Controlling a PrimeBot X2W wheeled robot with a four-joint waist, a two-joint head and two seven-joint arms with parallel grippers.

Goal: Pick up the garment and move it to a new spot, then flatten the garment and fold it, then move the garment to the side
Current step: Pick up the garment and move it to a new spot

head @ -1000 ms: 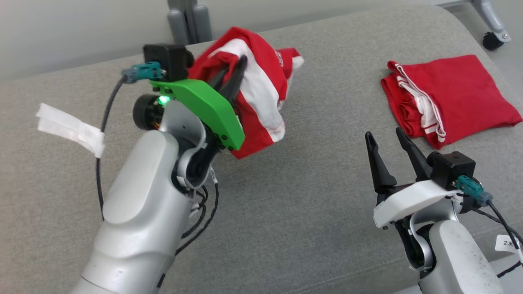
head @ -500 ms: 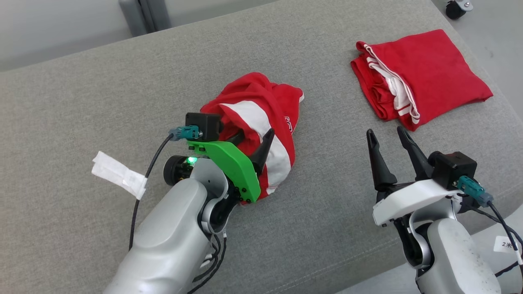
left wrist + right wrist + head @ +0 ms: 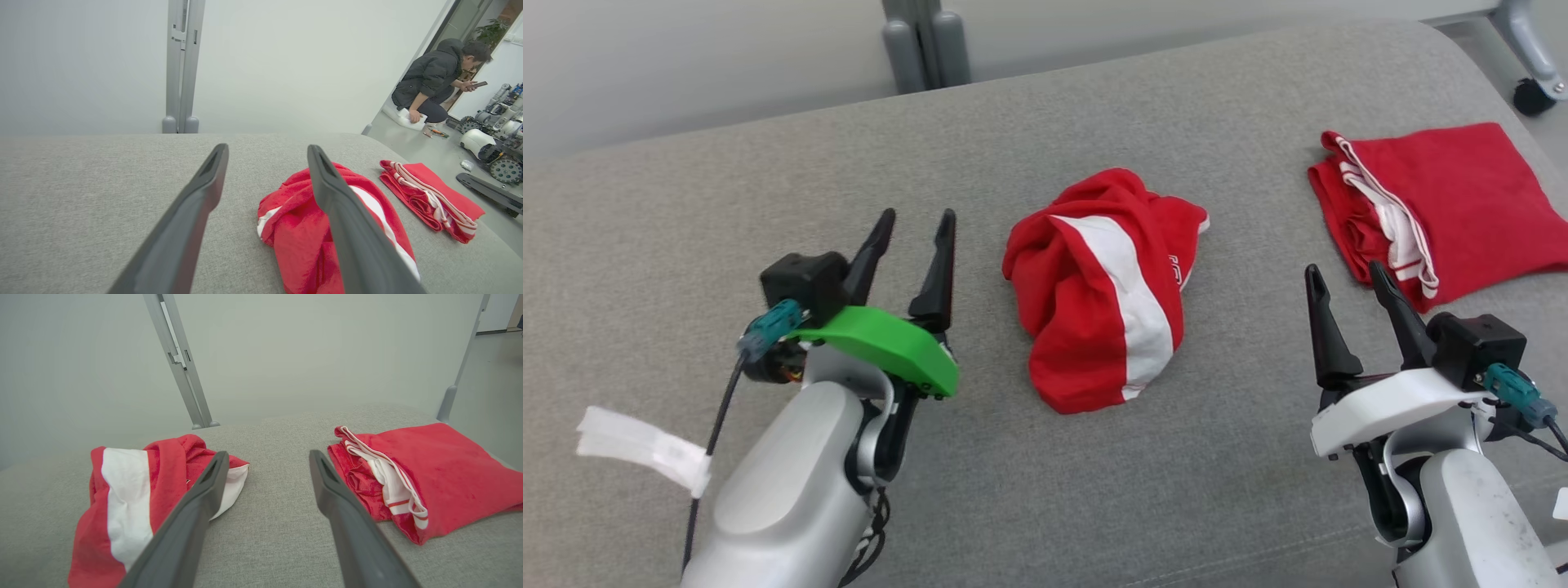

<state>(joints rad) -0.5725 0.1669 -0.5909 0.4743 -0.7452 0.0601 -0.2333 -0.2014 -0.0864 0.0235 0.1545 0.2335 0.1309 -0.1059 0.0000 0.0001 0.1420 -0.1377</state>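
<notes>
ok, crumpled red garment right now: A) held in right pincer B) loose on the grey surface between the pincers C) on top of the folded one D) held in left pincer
B: the crumpled garment lies on the grey surface, left pincer and right pincer both open, clear of it.

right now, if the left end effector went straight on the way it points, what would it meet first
Nothing soon, it seems: the left end effector points over bare grey cushion, with the crumpled garment off to its right. Depth is unclear.

Folded red cloth (image 3: 1462, 188) on grey cushion (image 3: 768, 180); white tape (image 3: 645, 441) (creased) at its left.
</notes>
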